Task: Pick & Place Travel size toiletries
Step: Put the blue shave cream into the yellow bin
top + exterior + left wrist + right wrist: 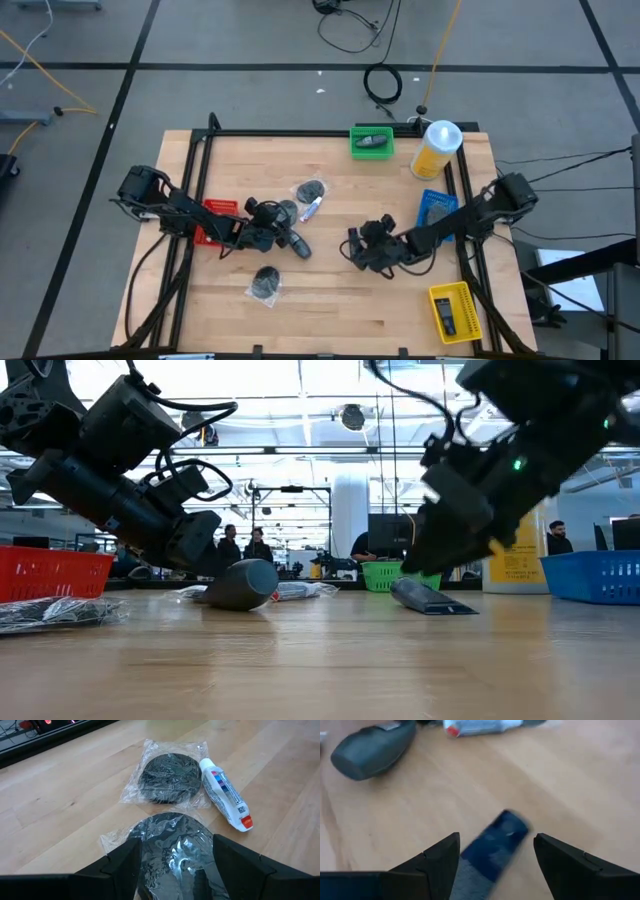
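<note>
On the table (330,285), the left end effector (172,865) straddles a wrapped dark packet (172,847), fingers apart (not yet closed). The right end effector (492,862), fingers apart, hovers over a slim blue tube (495,842). Both look mid-pick; next each must close, lift, and carry to a basket.

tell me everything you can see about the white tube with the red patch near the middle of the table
The white tube is a small, squeezable-looking plastic tube with coloured stripes and a printed code on its side and a red patch at one end. It lies flat on the wooden table, touching the clear wrap of a dark round packet beside it. The left gripper is close by but not touching it.
</note>
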Robot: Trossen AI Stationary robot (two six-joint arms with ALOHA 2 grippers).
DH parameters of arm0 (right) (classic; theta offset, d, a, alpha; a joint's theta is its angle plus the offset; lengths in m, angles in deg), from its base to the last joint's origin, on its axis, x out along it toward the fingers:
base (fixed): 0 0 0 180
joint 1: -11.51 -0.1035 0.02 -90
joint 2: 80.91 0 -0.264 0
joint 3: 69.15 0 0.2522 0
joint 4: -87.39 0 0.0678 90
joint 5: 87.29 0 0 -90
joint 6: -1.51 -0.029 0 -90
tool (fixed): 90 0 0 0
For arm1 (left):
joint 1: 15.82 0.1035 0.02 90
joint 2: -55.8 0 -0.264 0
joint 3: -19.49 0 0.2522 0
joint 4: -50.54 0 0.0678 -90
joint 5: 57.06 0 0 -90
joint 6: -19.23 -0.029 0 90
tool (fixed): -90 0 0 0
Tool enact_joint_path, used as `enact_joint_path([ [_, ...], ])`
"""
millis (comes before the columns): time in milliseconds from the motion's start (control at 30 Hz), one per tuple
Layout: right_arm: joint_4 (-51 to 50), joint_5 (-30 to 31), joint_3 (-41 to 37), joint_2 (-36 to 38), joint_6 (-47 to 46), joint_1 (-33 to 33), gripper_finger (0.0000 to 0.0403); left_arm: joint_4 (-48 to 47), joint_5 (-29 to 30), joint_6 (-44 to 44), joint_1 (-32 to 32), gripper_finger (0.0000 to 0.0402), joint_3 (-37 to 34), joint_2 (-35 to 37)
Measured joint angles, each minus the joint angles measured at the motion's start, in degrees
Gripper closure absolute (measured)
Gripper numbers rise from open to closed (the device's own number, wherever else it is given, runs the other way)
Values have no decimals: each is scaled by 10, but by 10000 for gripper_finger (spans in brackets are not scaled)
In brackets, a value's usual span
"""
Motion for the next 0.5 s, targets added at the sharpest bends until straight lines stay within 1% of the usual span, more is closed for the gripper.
enact_joint_path([
  [167,93,-20,-5,-66,50,5,156,4,-1,-1,0,160,0,0],
  [300,99,-14,-3,-98,86,6,165,4,-4,0,0,160,0,0],
  [367,88,-26,-3,-98,108,7,182,3,-4,0,0,160,0,0],
  [433,78,-42,-3,-91,137,8,207,3,-5,-2,0,160,0,0],
  [500,64,-77,-3,-68,172,9,236,3,-5,-2,0,160,0,0],
])
